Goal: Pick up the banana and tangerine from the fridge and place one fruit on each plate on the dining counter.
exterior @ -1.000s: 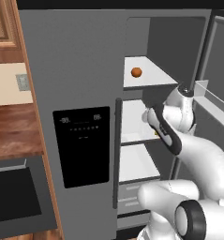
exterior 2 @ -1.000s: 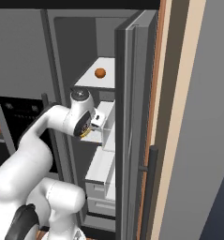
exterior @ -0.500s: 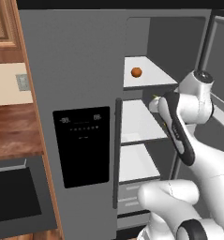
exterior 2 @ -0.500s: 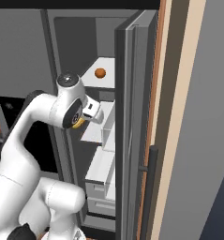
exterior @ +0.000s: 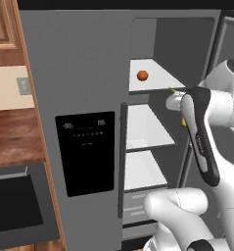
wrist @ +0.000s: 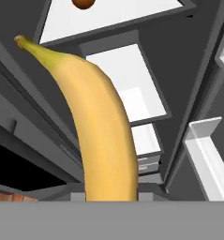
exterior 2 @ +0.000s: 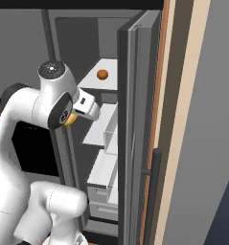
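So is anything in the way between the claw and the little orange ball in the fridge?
Yes. The claw is shut on the banana, which sticks out ahead of it toward the tangerine. The tangerine sits on the top shelf of the open fridge, with nothing else visible between.

a kitchen: a grey fridge [exterior: 89, 98] standing open beside wooden cabinets [exterior: 3, 29] and a worktop [exterior: 13, 137].

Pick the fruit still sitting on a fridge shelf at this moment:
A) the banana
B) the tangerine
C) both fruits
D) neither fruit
B: the tangerine rests on the upper white shelf of the fridge, while the banana rises from the hand, in front of the shelves.
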You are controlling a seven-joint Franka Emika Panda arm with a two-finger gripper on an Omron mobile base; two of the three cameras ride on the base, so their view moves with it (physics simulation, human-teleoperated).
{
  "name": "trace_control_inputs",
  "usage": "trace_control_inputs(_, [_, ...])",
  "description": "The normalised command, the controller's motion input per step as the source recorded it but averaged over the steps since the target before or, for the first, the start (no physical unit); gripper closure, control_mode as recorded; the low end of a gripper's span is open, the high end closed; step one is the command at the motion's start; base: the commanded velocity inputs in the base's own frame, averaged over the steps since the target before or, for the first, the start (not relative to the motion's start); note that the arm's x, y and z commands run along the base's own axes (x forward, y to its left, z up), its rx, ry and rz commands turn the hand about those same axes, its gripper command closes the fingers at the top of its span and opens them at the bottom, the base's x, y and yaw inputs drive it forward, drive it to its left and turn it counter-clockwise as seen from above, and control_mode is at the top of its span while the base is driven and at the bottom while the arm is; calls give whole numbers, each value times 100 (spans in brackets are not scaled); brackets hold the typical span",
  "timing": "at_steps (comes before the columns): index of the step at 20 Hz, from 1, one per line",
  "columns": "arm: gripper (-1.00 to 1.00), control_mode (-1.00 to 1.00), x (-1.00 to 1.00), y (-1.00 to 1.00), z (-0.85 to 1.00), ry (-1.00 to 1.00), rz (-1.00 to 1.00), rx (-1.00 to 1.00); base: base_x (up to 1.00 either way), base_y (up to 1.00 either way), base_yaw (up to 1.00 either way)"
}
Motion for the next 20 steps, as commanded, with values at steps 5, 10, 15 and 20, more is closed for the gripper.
trace_control_inputs(5, [100, -100, -63, 3, 16, -11, 0, 0, 0, 0, 0])
trace_control_inputs(10, [100, -100, -73, 6, -3, -16, 0, -2, 0, 0, 0])
trace_control_inputs(15, [100, -100, -66, 12, -6, -14, 0, -5, 0, 0, 0])
trace_control_inputs(20, [100, -100, -72, 5, 0, -16, 1, -3, 0, 0, 0])
